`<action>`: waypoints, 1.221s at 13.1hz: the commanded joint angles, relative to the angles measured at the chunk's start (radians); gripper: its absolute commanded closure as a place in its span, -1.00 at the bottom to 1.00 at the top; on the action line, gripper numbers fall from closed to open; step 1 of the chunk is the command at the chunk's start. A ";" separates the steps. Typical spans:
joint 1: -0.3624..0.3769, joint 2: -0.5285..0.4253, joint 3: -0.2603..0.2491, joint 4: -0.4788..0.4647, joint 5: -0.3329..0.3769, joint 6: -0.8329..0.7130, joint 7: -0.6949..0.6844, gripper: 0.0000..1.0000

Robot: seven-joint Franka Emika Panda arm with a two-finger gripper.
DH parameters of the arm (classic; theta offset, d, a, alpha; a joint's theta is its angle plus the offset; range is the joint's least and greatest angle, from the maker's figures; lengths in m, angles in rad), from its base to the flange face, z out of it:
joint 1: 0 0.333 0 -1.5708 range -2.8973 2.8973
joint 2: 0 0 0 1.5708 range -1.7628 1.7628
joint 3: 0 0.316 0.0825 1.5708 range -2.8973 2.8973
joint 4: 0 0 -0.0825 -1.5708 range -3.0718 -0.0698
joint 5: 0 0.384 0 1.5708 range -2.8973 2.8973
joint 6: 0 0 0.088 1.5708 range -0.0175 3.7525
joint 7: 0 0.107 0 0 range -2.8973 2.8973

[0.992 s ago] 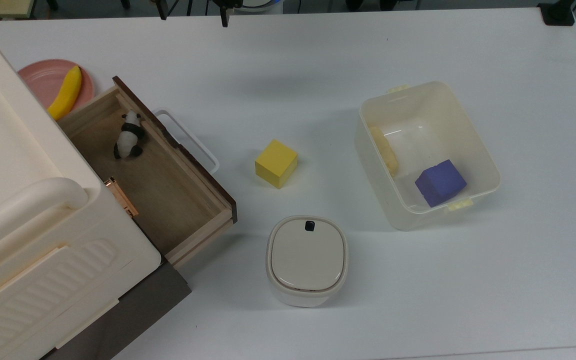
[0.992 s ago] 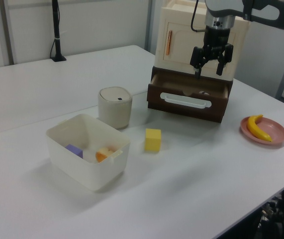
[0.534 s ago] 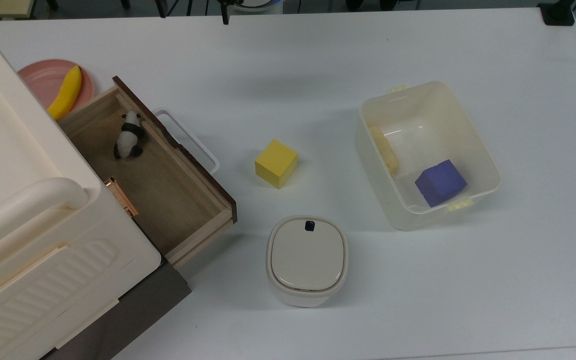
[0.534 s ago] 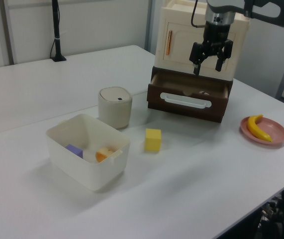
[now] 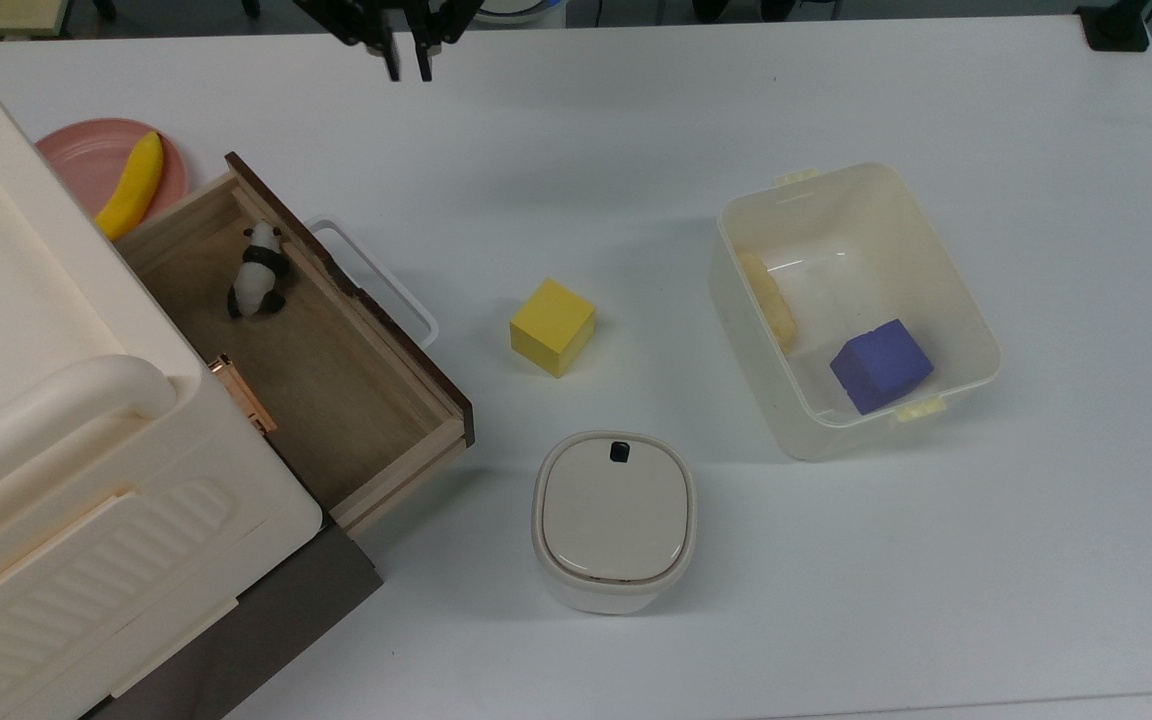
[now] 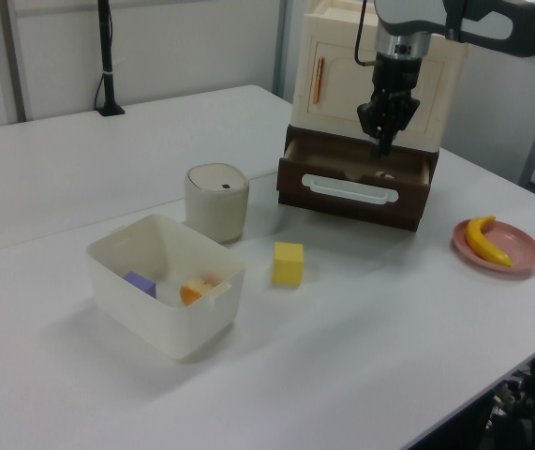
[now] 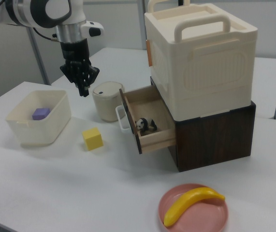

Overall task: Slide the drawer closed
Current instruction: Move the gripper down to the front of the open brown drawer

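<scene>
Inside drawer (image 5: 336, 390): panda (image 7: 145, 125); gripper (image 7: 83, 90) aloft

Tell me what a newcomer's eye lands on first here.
The wooden drawer with a dark brown front stands open at the top view's left, with a small panda figure inside. The black two-finger gripper hangs above the table, fingers together. A yellow cube sits mid-table.

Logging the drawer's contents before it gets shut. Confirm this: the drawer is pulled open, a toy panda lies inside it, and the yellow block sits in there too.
One detail is wrong. The drawer is pulled open and the toy panda lies inside it, but the yellow block is not in there: the top view shows it on the white table, apart from the drawer's front.
</scene>
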 commanded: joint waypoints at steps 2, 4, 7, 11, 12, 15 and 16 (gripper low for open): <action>0.027 0.012 0.000 -0.011 0.063 -0.022 0.221 1.00; 0.047 0.040 0.000 -0.064 0.065 0.044 0.466 1.00; 0.071 0.048 -0.004 -0.243 0.055 0.332 0.709 1.00; 0.064 0.071 -0.062 -0.270 0.054 0.442 0.777 1.00; 0.061 0.077 -0.087 -0.270 0.058 0.472 0.784 1.00; 0.059 0.127 -0.115 -0.259 0.061 0.537 0.789 1.00; 0.050 0.134 -0.116 -0.259 0.061 0.570 0.789 1.00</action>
